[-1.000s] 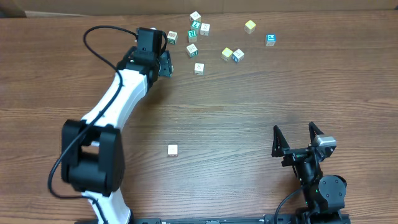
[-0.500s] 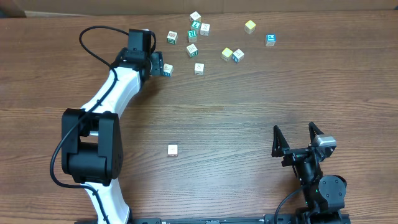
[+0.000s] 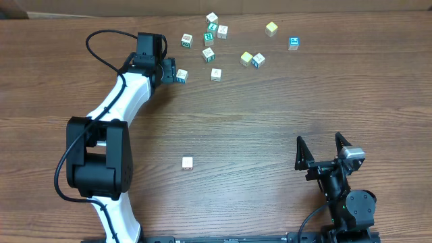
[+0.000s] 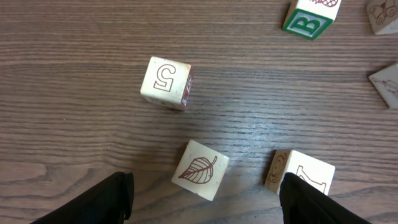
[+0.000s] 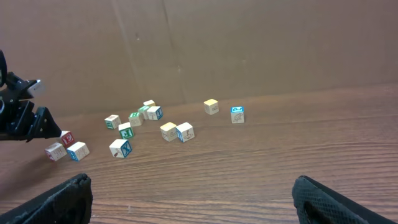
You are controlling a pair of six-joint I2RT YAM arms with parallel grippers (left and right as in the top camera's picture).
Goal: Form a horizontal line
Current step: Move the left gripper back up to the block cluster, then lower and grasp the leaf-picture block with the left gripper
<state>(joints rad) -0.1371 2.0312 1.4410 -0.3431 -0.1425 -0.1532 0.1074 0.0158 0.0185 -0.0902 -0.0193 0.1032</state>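
Observation:
Several small letter cubes lie scattered at the far side of the table; no horizontal line of cubes is in view. My left gripper [image 3: 176, 72] hovers open at the cluster's left end, beside a whitish cube [image 3: 181, 75]. In the left wrist view a leaf cube [image 4: 200, 169] sits just ahead of the open left gripper [image 4: 205, 186], touching neither finger. A "5" cube [image 4: 165, 82] lies beyond it, and another cube [image 4: 303, 175] lies by the right finger. My right gripper [image 3: 318, 142] stands open and empty near the front right, also seen as the right gripper [image 5: 189, 186].
A lone white cube [image 3: 187, 163] sits mid-table towards the front. A yellow cube [image 3: 271, 28] and a blue-faced cube [image 3: 293, 42] lie at the cluster's right end. A cardboard wall [image 5: 249, 43] stands behind the table.
The left arm swung a little to the left and back, uncovering the whitish cube beside its gripper. The right arm has not moved.

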